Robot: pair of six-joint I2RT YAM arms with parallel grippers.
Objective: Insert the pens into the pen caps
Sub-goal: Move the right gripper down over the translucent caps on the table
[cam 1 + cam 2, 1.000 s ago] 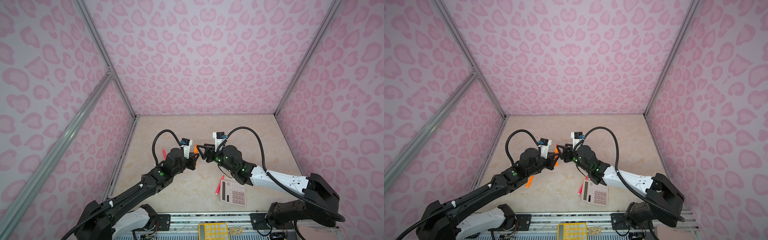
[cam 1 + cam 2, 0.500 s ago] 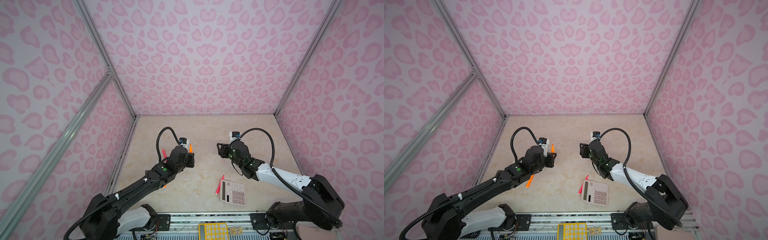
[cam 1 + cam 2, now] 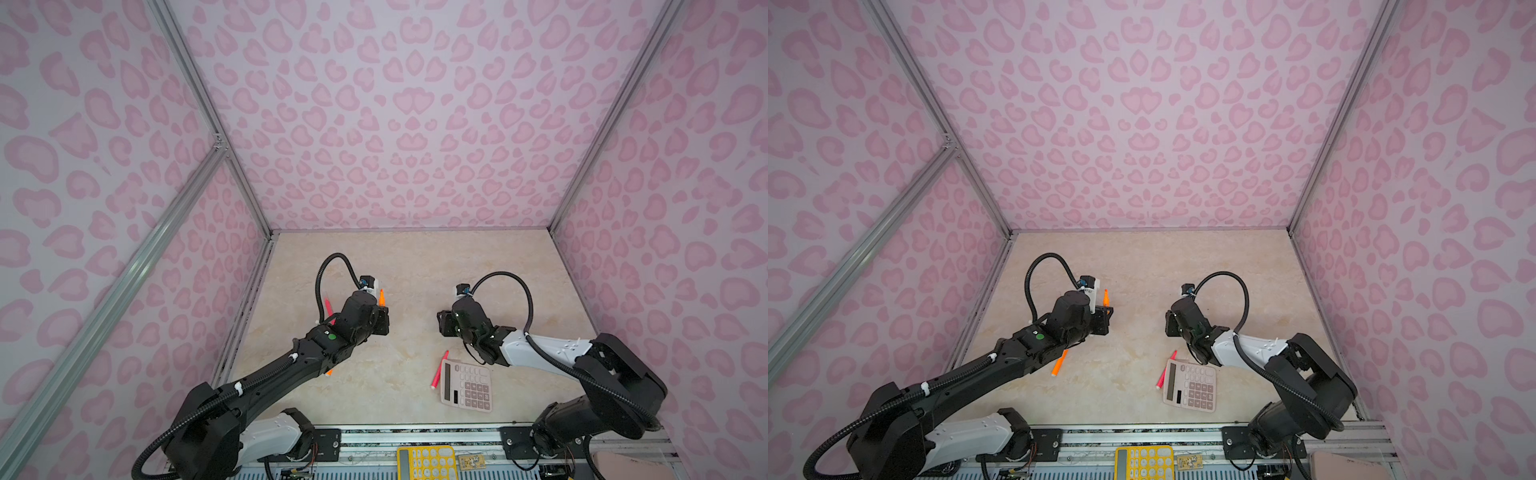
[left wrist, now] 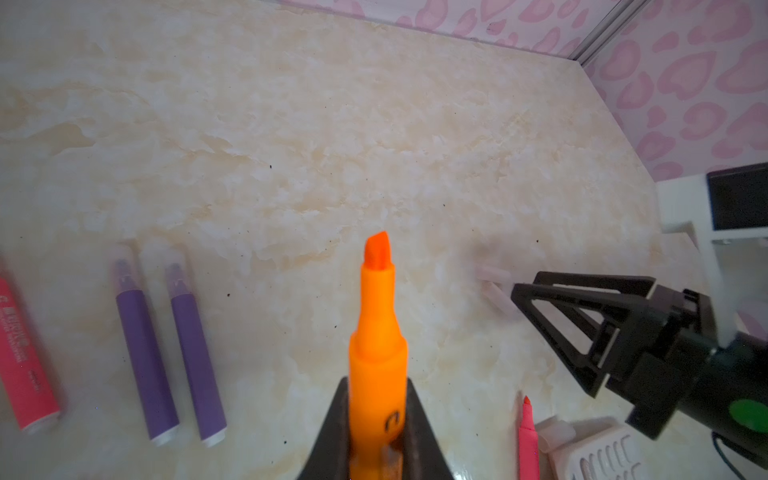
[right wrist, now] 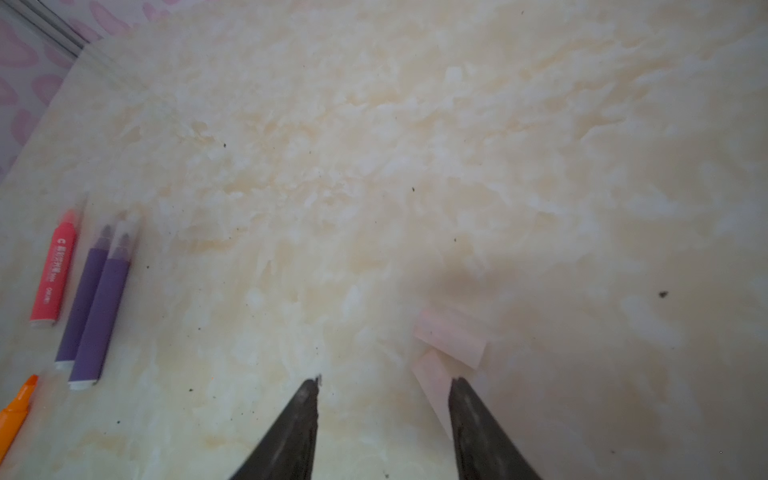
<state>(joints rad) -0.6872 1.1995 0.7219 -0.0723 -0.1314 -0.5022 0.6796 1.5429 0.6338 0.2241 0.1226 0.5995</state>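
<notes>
The left gripper (image 4: 376,381) is clamped on an orange pen (image 4: 377,316), bare tip pointing outward, above the tabletop (image 4: 291,124) left of its middle; the right gripper (image 5: 385,379) hangs part-spread and empty over two clear pen caps (image 5: 451,336), which seem to lie right of the middle; picking up a cap is the step in hand; next, one cap must sit squarely between the jaws before they close.

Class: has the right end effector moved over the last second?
Yes. In a top view the right end effector has pulled rightward and toward the near edge, ending closer to the calculator, which stayed put.
</notes>
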